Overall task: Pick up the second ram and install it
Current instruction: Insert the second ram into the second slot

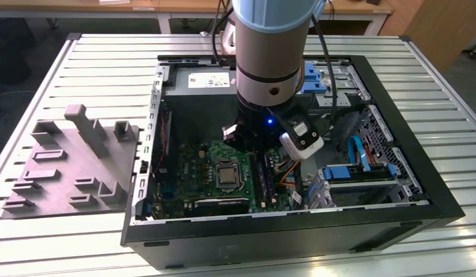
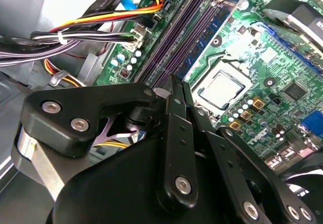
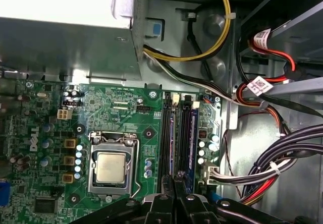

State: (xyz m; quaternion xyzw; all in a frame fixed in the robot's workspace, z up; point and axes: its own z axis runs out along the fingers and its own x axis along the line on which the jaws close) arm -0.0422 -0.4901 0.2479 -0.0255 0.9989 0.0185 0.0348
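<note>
Two thin fingers of my end effector point(image 2: 179, 85) are pressed together with nothing between them, just at one end of the second ram point(image 2: 207, 37). That blue stick stands in a socket of the green motherboard point(image 2: 242, 42), beside the processor point(image 2: 222, 89), inside the open computer case point(image 1: 284, 236).

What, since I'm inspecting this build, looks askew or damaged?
Nothing stands out: the blue memory stick sits straight in its slot on the motherboard, with the gripper close above the slots.
</note>
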